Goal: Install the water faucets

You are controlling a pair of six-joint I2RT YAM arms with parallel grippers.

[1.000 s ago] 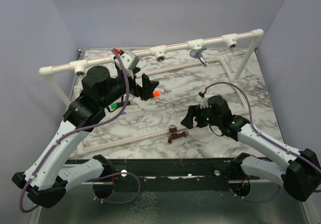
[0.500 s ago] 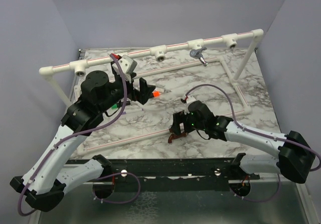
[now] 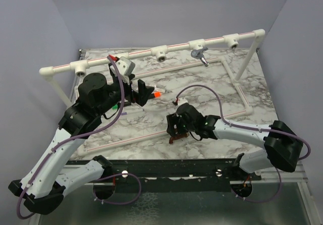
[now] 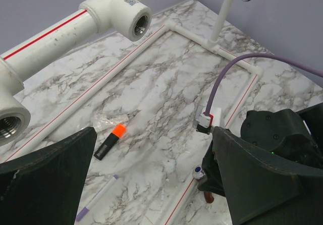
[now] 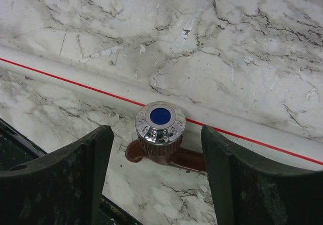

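Marble-patterned tabletop (image 3: pixel 252 83) fills the scene, and close to its near edge the copper faucet (image 5: pixel 160 129) lies on its side, just beside a low white pipe (image 5: pixel 75 78) with a red line, its blue-capped knob facing up at the wrist camera. A second ago the right gripper (image 5: pixel 156 164) hung well to the right of it. Now the arm has swung over and come down so one finger sits on each side of the knob, jaws apart and narrowing, with bare marble showing in both gaps and nothing gripped yet. That looks like the pick-up about to happen. Farther in, the left gripper (image 4: pixel 151 174) hovers with its jaws spread wide and empty, above an orange-capped marker (image 4: pixel 112 139). At the back, the chrome faucet (image 3: pixel 202 55) already hangs from the raised pipe rail (image 3: pixel 176 46), apparently fitted, while an open tee fitting (image 3: pixel 160 53) beside it still waits, a likely home for the copper one
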